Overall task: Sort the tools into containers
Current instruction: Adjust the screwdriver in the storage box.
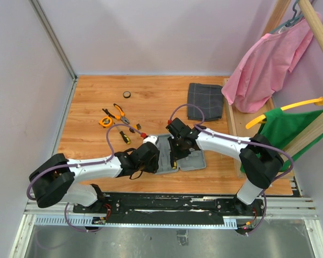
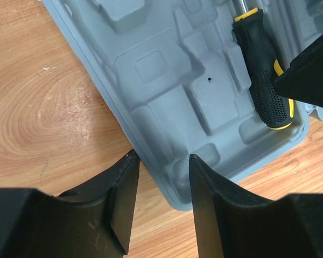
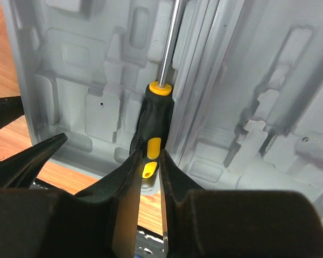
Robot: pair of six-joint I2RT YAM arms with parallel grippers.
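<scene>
No text, label, brand, number or sign is legible in any view. The moulded grey surfaces of the tool case [image 2: 167, 80] show only blank recesses. The black-and-yellow handle of the screwdriver [image 3: 151, 121] lying inside the tool case carries no readable marking. The orange tape measure [image 1: 105, 122], to the left of the tool case in the top view, is too small to read.
</scene>
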